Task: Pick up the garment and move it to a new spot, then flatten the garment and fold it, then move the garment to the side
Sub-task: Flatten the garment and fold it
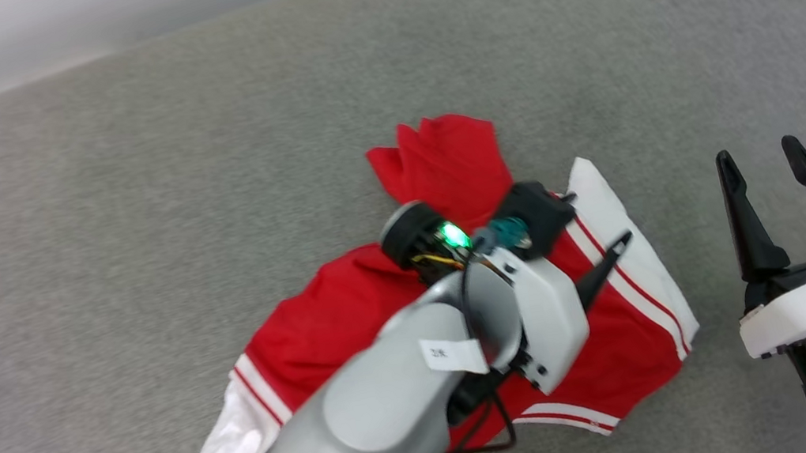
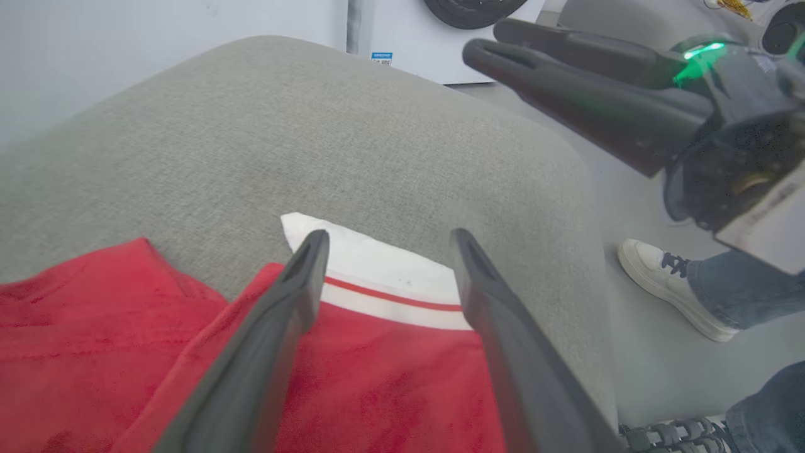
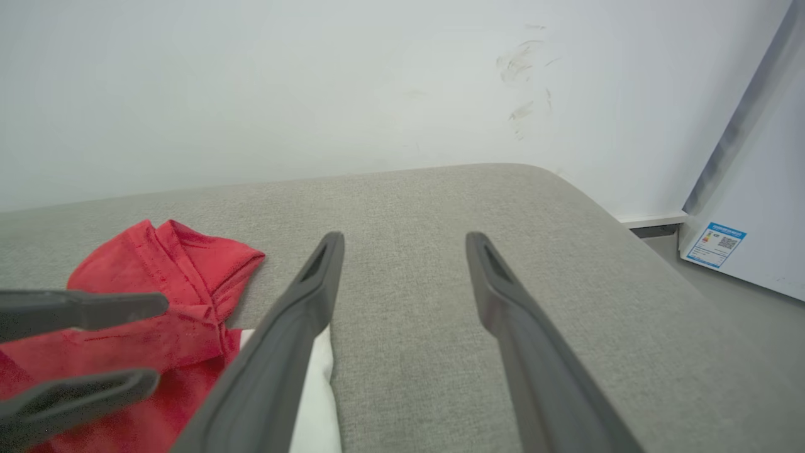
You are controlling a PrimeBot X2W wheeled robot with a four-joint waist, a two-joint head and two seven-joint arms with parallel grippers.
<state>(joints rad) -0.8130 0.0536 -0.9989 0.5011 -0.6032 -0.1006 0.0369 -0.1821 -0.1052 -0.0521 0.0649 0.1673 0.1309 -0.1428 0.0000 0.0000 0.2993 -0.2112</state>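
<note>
The red jersey [image 1: 322, 326] lies crumpled near the edge of the grey cushion [image 1: 124, 180]; the left gripper [image 2: 388, 242], spread open over its white sleeve [image 2: 377, 267], may pinch several layers at once, the right gripper [image 1: 760, 153] hanging unclenched alongside

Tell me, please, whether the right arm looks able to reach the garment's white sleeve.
Probably yes: the right pincer is open beside the white sleeve of the garment, with only bare sofa between them.

The garment [image 1: 322, 326] lies on the cushion [image 1: 124, 180], beneath the left end effector [image 2: 390, 236] and left of the right end effector [image 1: 756, 150].
</note>
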